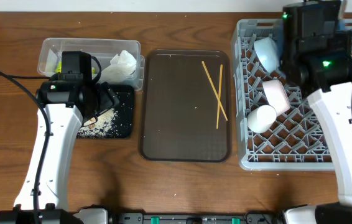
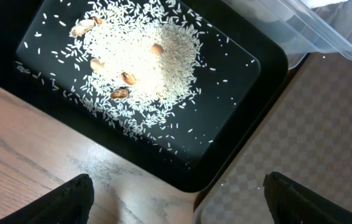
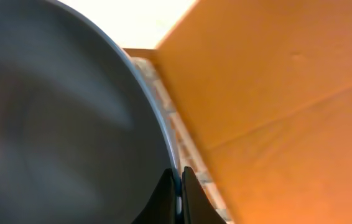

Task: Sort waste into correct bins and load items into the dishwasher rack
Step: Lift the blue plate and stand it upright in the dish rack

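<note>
My left gripper (image 1: 106,99) is open and empty above the black tray (image 1: 123,127), which holds rice crumbs (image 1: 98,127). In the left wrist view the open jaws (image 2: 176,199) hang over the tray's near corner (image 2: 238,112), below the rice pile (image 2: 138,56). The clear tub (image 1: 89,46) holds the white napkin (image 1: 123,65) and the yellow-green wrapper (image 1: 55,62). Two chopsticks (image 1: 216,93) lie crossed on the brown serving tray (image 1: 176,124). My right gripper (image 3: 179,186) is shut on the rim of the dark blue plate (image 3: 58,124) over the rack's (image 1: 244,158) far side.
The rack holds a light blue bowl (image 1: 266,53), a small white cup (image 1: 277,94) and a pink bowl (image 1: 262,118). The right arm covers the rack's right half. An orange-brown surface (image 3: 275,93) fills the right wrist view beside the plate.
</note>
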